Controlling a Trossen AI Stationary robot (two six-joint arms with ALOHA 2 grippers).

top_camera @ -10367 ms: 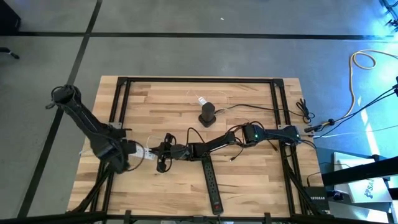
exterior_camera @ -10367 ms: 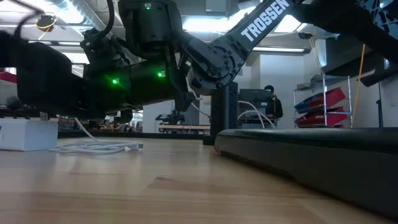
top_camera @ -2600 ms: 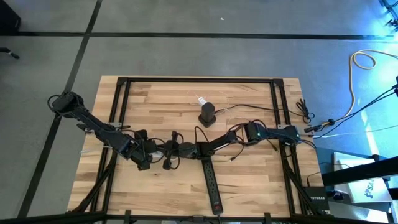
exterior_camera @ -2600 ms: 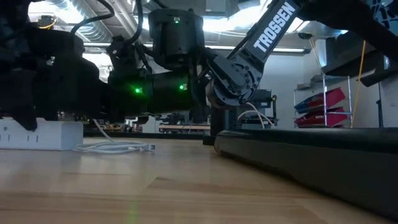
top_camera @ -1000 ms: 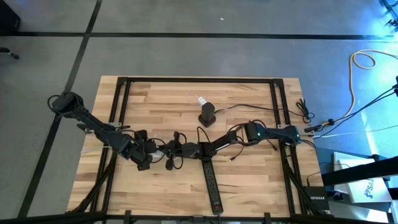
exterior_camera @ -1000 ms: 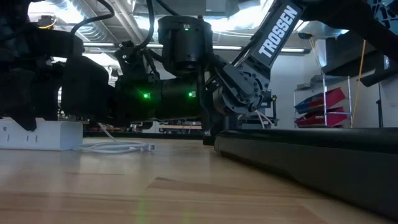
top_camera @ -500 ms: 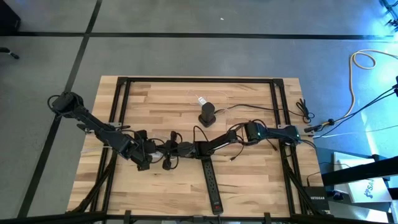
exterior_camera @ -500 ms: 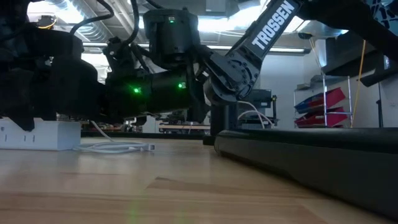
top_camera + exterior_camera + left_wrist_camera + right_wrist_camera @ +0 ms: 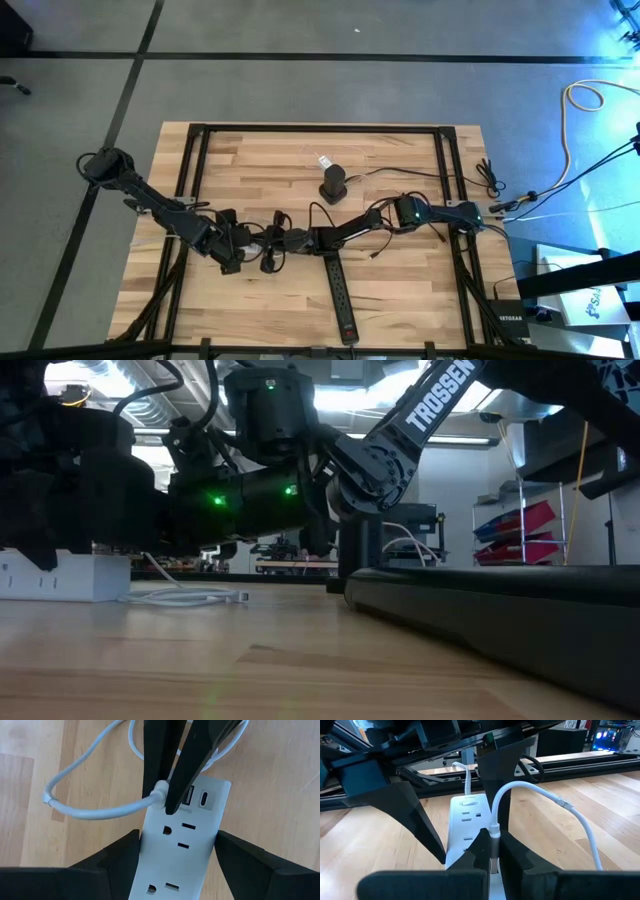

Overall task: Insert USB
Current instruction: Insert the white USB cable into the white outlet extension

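A white power strip (image 9: 175, 850) lies flat on the wooden table, with its USB ports (image 9: 189, 795) at one end. My left gripper (image 9: 177, 834) straddles it. My right gripper (image 9: 492, 851) reaches in level from the table's right and is shut on a white USB plug (image 9: 493, 831). The plug stands over the strip's port end. Its white cable (image 9: 560, 805) arcs away and lies slack on the table (image 9: 185, 597). The plug's tip is hidden by my fingers. In the high view the two grippers (image 9: 238, 248) (image 9: 268, 243) meet at the table's left middle. My left gripper holds the power strip by its two long sides (image 9: 142, 845), one finger on each, slanting down from above and set across the strip. The strip lies flat on the table. My right gripper pinches the USB plug's white body (image 9: 160, 795) between its two fingers, close to level from the table's right. The plug points down at the strip's port end. Whether it sits in a port is hidden.
A black power strip (image 9: 340, 290) lies toward the near edge, right of the grippers, and fills the low view's right (image 9: 500, 610). A black stand (image 9: 333, 183) with a white cable stands farther back. Black frame rails (image 9: 320, 130) run along the table's edges.
My right gripper has tipped a little, its wrist end rising, while it stays shut on the plug over the strip's port end.
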